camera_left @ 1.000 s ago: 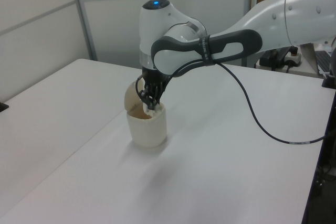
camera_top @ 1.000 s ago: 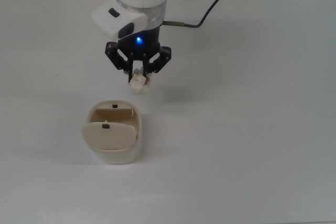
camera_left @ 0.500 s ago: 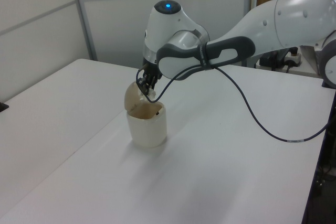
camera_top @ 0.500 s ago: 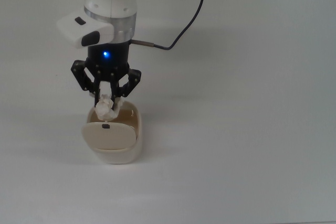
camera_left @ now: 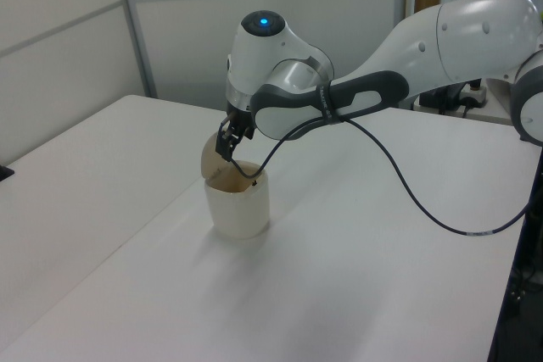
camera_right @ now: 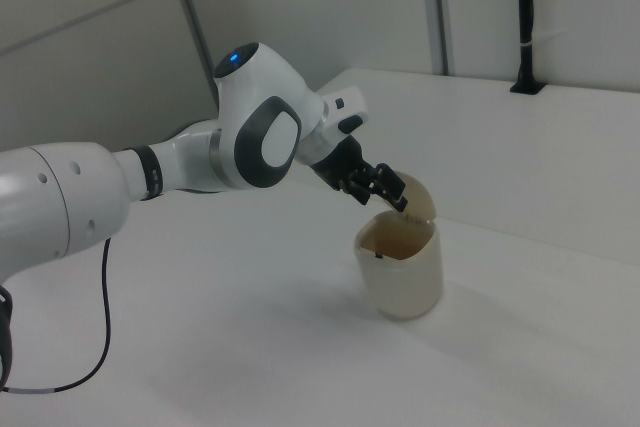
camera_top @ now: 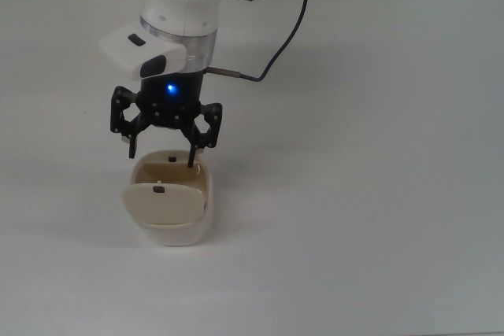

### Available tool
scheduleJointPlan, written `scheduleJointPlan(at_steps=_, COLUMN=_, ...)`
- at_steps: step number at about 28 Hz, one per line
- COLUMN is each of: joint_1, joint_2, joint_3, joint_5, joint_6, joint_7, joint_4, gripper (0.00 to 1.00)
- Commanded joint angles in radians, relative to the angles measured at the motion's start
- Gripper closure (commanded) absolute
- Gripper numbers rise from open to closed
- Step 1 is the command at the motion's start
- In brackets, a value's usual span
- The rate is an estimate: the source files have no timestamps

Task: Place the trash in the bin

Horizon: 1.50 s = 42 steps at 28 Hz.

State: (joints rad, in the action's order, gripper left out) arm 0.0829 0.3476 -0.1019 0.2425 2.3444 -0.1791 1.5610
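The beige bin (camera_top: 175, 230) stands on the white table with its swing flap (camera_top: 161, 204) tipped open, so its mouth faces up. My gripper (camera_top: 161, 155) hangs open just over that mouth, one finger at each side of the far rim. Nothing is between the fingers. The left view shows the gripper (camera_left: 237, 167) directly above the bin (camera_left: 239, 208). In the right view the gripper (camera_right: 390, 197) is beside the raised flap of the bin (camera_right: 402, 277). The off-white wad of trash shows in none of the views; it is hidden.
The white table (camera_top: 362, 194) stretches widely around the bin. A dark cable (camera_top: 285, 37) runs from the wrist up and off the top view's far edge. In the left view, the arm's links (camera_left: 441, 40) reach in from the right.
The gripper, which held the wad above the bin's rim about two seconds ago, has opened. The wad has left the fingers and is no longer in sight. The arm shifted slightly.
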Motion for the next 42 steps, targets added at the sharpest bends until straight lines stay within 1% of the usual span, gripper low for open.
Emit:
scheduleJointPlan(at_steps=1, joint_1=0.006, joint_2=-0.032, joint_3=0.004, joint_5=-0.075, joint_6=-0.092, joint_7=-0.011, joint_4=-0.004, gripper=0.00)
scheduleJointPlan(at_steps=4, joint_1=0.009, joint_2=-0.042, joint_3=0.019, joint_5=-0.130, joint_6=-0.152, joint_7=-0.008, joint_4=-0.002, gripper=0.00)
scheduleJointPlan(at_steps=5, joint_1=0.009, joint_2=-0.048, joint_3=0.037, joint_5=-0.147, joint_6=-0.201, joint_7=-0.008, joint_4=-0.002, gripper=0.00)
scheduleJointPlan(at_steps=8, joint_1=0.009, joint_2=-0.061, joint_3=0.047, joint_5=-0.160, joint_6=-0.287, joint_7=0.012, joint_4=-0.002, gripper=0.00)
scheduleJointPlan(at_steps=10, joint_1=0.009, joint_2=-0.077, joint_3=0.048, joint_5=-0.183, joint_6=-0.348, joint_7=0.036, joint_4=-0.002, gripper=0.00)
scheduleJointPlan(at_steps=11, joint_1=0.011, joint_2=-0.091, joint_3=0.048, joint_5=-0.212, joint_6=-0.409, joint_7=0.061, joint_4=-0.004, gripper=0.00)
scheduleJointPlan(at_steps=12, joint_1=0.012, joint_2=-0.100, joint_3=0.050, joint_5=-0.221, joint_6=-0.442, joint_7=0.067, joint_4=-0.004, gripper=0.00)
scheduleJointPlan(at_steps=16, joint_1=0.015, joint_2=-0.145, joint_3=0.051, joint_5=-0.221, joint_6=-0.574, joint_7=0.095, joint_4=-0.004, gripper=0.00)
scheduleJointPlan(at_steps=17, joint_1=0.015, joint_2=-0.166, joint_3=0.050, joint_5=-0.221, joint_6=-0.620, joint_7=0.111, joint_4=-0.004, gripper=0.00)
scheduleJointPlan(at_steps=20, joint_1=0.014, joint_2=-0.206, joint_3=0.050, joint_5=-0.221, joint_6=-0.665, joint_7=0.112, joint_4=-0.004, gripper=0.00)
scheduleJointPlan(at_steps=21, joint_1=0.014, joint_2=-0.238, joint_3=0.047, joint_5=-0.226, joint_6=-0.695, joint_7=0.104, joint_4=-0.004, gripper=0.00)
scheduleJointPlan(at_steps=23, joint_1=0.012, joint_2=-0.274, joint_3=0.045, joint_5=-0.227, joint_6=-0.743, joint_7=0.101, joint_4=-0.004, gripper=0.00)
scheduleJointPlan(at_steps=27, joint_1=0.009, joint_2=-0.324, joint_3=0.037, joint_5=-0.229, joint_6=-0.813, joint_7=0.102, joint_4=-0.012, gripper=0.00)
scheduleJointPlan(at_steps=30, joint_1=0.003, joint_2=-0.329, joint_3=0.036, joint_5=-0.229, joint_6=-0.823, joint_7=0.116, joint_4=-0.012, gripper=0.00)
scheduleJointPlan(at_steps=37, joint_1=0.001, joint_2=-0.308, joint_3=0.031, joint_5=-0.221, joint_6=-0.806, joint_7=0.121, joint_4=-0.012, gripper=0.00)
scheduleJointPlan(at_steps=42, joint_1=0.001, joint_2=-0.300, joint_3=0.031, joint_5=-0.227, joint_6=-0.705, joint_7=0.130, joint_4=0.002, gripper=0.00)
